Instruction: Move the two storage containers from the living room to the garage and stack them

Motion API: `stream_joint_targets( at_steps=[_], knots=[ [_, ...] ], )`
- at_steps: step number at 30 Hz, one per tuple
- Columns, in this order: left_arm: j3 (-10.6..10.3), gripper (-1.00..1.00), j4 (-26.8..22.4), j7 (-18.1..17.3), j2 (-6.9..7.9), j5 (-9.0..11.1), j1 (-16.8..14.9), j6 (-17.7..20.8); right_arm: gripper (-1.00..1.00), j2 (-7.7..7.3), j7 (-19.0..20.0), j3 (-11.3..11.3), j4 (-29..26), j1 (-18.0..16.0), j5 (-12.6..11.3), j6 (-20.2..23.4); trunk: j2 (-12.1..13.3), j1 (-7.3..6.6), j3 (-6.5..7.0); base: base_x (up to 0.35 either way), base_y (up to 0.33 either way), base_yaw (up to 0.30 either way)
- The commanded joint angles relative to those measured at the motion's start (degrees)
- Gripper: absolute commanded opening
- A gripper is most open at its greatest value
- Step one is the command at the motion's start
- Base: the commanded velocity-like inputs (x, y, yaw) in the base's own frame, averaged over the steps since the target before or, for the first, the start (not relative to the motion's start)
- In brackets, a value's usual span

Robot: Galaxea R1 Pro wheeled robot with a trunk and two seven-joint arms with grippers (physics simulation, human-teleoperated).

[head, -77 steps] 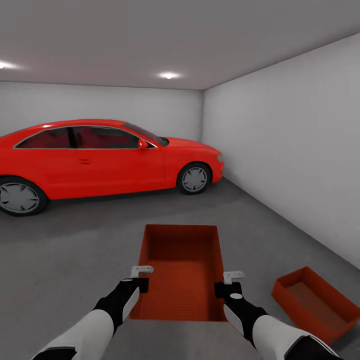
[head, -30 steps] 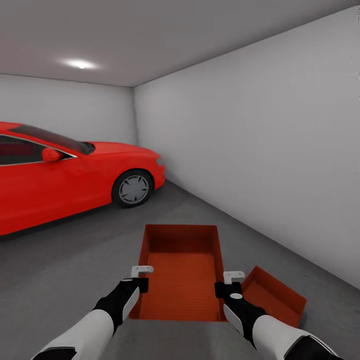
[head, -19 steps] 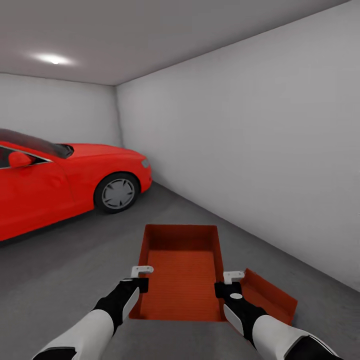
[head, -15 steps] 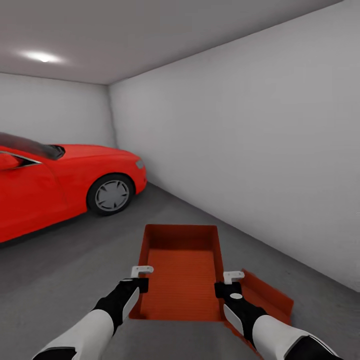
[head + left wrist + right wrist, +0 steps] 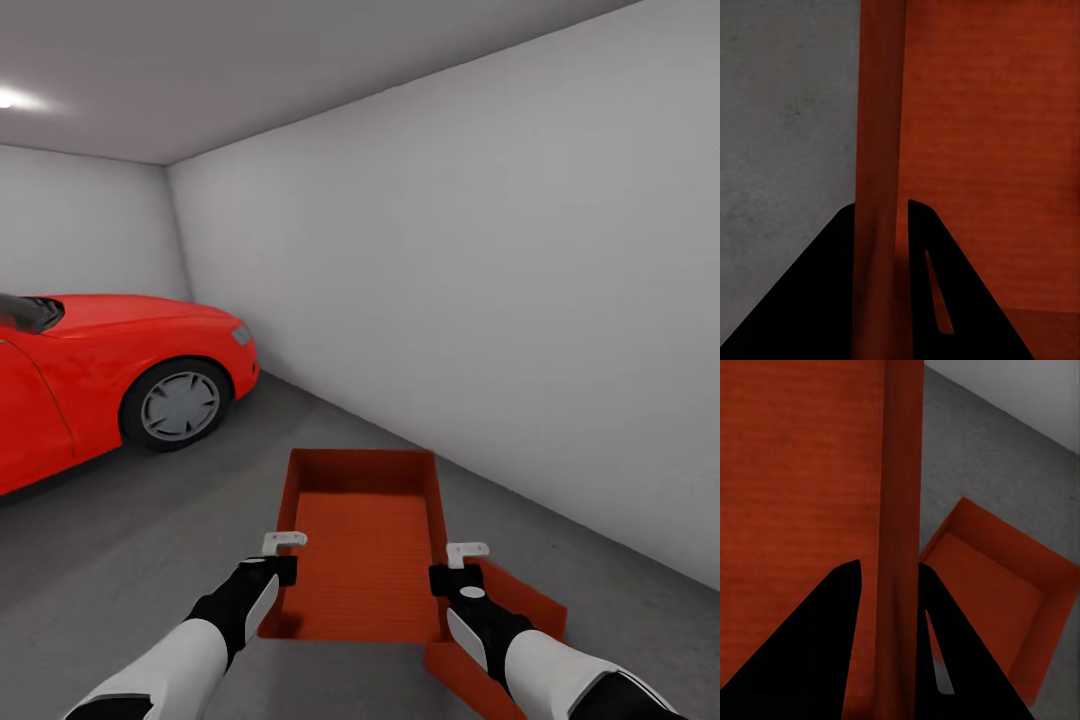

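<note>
Overhead, both fingers pinch container walls above grey garage floor.

Orange-red bins, grey garage, red car

The held container is orange-red with a finely ribbed floor, and the 2nd container, just beside the right gripper, is the same orange-red. Both grippers, the left gripper included, have black fingertips, on white-and-black arms. The floor is mottled dark grey; the walls are plain pale grey. The car is glossy red with a grey wheel.
</note>
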Motion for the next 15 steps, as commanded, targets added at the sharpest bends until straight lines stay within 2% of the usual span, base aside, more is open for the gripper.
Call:
stream_joint_targets(
  at_steps=[1, 10, 15],
  knots=[
    [1.4, -1.0, -3.2, 0.2, 0.01, -1.1, -0.1, 0.5, -1.0, -0.04, -0.1, 0.4, 0.4, 0.0, -0.8, -0.3, -0.1, 0.04, -0.12, 0.117, 0.0, -0.033],
    [1.4, -1.0, -3.2, 0.2, 0.01, -1.1, -0.1, 0.5, -1.0, -0.04, -0.1, 0.4, 0.4, 0.0, -0.8, -0.3, -0.1, 0.04, -0.12, 0.035, 0.0, -0.007],
    [1.4, -1.0, -3.2, 0.2, 0.01, -1.1, -0.1, 0.5, -1.0, -0.04, -0.1, 0.4, 0.4, 0.0, -0.8, -0.3, -0.1, 0.04, -0.12, 0.217, 0.0, 0.0]
  ],
)
